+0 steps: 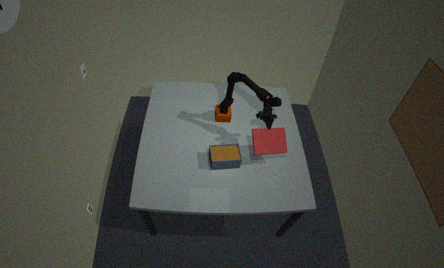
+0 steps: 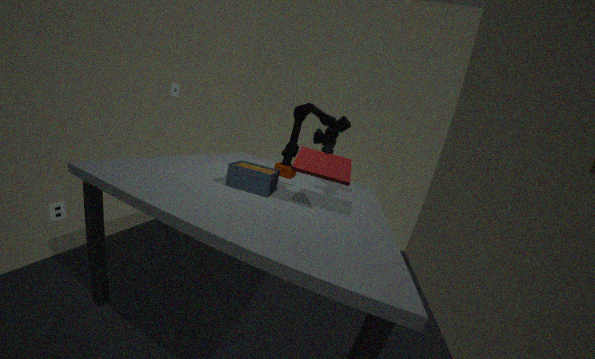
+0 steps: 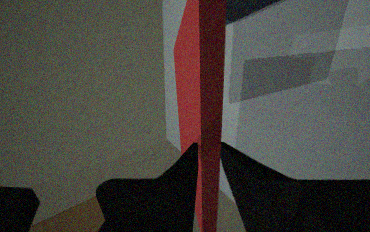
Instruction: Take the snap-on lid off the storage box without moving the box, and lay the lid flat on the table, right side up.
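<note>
The red lid [image 1: 269,141] [image 2: 324,164] [image 3: 212,75] is in the air above the table [image 1: 170,182] [image 2: 263,232], to the right of the box in the top view. It is slightly tilted, with its broad flat face up. My gripper [image 1: 269,128] [image 2: 327,151] [image 3: 209,146] is shut on the lid's edge on the side toward the arm's base. The storage box [image 1: 225,164] [image 2: 249,179] stands upright and open on the table, blue-grey with an orange-yellow inside. The lid and box are apart. The lid's underside is mostly hidden.
The arm's orange base [image 1: 223,117] [image 2: 285,169] stands on the table behind the box. The table's right edge lies a little beyond the lid in the top view. Shadows of the lid and arm fall on the table top.
</note>
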### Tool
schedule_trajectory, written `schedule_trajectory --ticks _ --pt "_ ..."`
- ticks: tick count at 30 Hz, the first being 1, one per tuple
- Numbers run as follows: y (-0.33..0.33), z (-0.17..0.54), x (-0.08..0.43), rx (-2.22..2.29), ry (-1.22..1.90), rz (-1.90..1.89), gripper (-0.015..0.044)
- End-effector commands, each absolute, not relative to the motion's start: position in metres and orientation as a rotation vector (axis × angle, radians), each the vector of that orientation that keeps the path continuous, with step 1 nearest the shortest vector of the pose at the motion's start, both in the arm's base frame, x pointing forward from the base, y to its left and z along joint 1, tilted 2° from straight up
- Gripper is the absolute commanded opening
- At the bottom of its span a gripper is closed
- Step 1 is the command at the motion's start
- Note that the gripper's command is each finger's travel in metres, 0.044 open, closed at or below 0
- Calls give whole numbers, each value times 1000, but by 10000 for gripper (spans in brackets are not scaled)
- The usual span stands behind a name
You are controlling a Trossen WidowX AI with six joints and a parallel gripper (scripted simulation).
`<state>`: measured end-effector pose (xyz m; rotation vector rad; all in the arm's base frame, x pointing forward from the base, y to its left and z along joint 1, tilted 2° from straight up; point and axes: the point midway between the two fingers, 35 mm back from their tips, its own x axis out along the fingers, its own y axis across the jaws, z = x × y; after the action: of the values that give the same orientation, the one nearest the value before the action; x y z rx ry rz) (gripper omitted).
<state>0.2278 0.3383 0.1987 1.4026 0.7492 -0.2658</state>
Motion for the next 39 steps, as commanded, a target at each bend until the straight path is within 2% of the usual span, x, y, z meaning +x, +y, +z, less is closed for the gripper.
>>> schedule_trajectory --ticks 1,39 --pt "340 204 229 1422 736 -260 0" --pt "339 167 229 1422 736 -260 0"
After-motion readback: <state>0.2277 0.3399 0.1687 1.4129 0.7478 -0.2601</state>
